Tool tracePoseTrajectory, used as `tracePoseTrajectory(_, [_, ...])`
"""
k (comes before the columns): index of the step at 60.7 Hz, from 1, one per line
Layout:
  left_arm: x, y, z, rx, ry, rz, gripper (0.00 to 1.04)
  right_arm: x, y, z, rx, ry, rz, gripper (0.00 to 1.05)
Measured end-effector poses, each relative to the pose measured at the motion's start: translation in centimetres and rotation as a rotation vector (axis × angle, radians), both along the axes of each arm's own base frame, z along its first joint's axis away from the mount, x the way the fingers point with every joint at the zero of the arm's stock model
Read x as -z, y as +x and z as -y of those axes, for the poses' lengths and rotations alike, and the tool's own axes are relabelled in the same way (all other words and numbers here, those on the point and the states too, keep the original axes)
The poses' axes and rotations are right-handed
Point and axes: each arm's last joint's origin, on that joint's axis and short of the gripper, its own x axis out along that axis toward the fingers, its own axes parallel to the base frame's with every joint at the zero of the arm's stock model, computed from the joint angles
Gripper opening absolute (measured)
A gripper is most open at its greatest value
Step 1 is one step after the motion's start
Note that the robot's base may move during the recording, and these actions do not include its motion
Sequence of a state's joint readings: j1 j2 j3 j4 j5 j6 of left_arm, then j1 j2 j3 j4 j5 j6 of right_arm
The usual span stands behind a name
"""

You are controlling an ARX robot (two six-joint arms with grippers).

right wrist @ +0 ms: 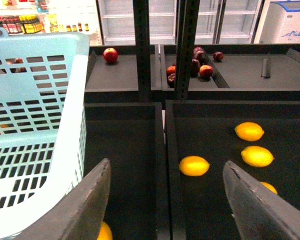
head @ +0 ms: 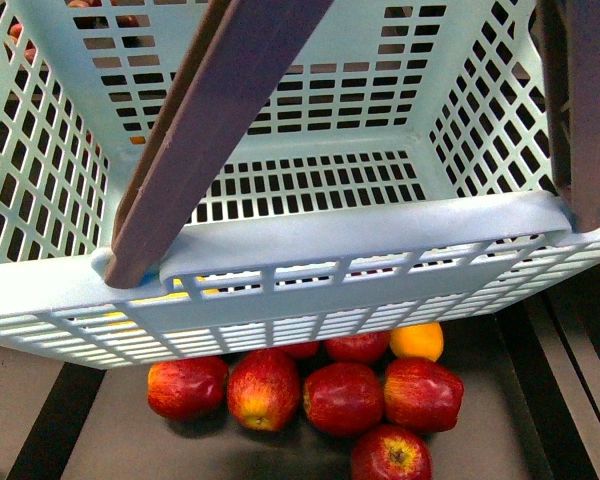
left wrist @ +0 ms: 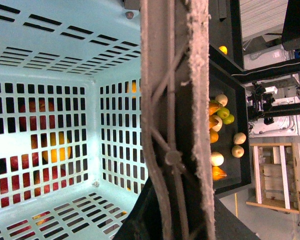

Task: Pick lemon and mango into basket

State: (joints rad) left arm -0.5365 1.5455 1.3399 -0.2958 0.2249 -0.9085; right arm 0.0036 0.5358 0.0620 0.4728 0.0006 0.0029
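Observation:
The pale teal basket point(head: 360, 235) hangs close in front of me and fills the front view, its brown handles point(head: 210, 130) swung up. My left gripper point(left wrist: 172, 210) is shut on a basket handle point(left wrist: 172, 100). My right gripper point(right wrist: 167, 200) is open above a dark tray. One lemon point(right wrist: 194, 165) lies just beyond it, between the fingers' line. Two more lemons point(right wrist: 249, 131) point(right wrist: 257, 156) lie further off. The basket point(right wrist: 35, 125) stands beside the right gripper. Orange-yellow pointed fruits point(left wrist: 215, 107) lie in a tray; whether they are the mango I cannot tell.
Red apples point(head: 343, 398) and an orange fruit point(head: 417, 341) lie in the bin under the basket. A raised divider point(right wrist: 163, 165) separates the lemon tray from the tray beside it. Dark shelf posts point(right wrist: 141, 50) rise behind, with apples point(right wrist: 110, 55) on the upper shelf.

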Motion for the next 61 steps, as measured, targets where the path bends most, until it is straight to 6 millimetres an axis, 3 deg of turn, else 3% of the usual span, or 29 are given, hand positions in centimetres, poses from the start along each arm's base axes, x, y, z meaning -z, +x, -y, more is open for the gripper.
tracePoseTrajectory(11, [0.0,0.0,0.0,0.0,0.0,0.0,0.05,0.0,0.0,0.0,0.0,0.0,0.0,0.97])
tracePoseTrajectory(61, [-0.03,0.01,-0.06,0.0,-0.002,-0.001,0.05,0.2,-0.04,0.03,0.002,0.0,-0.007,0.96])
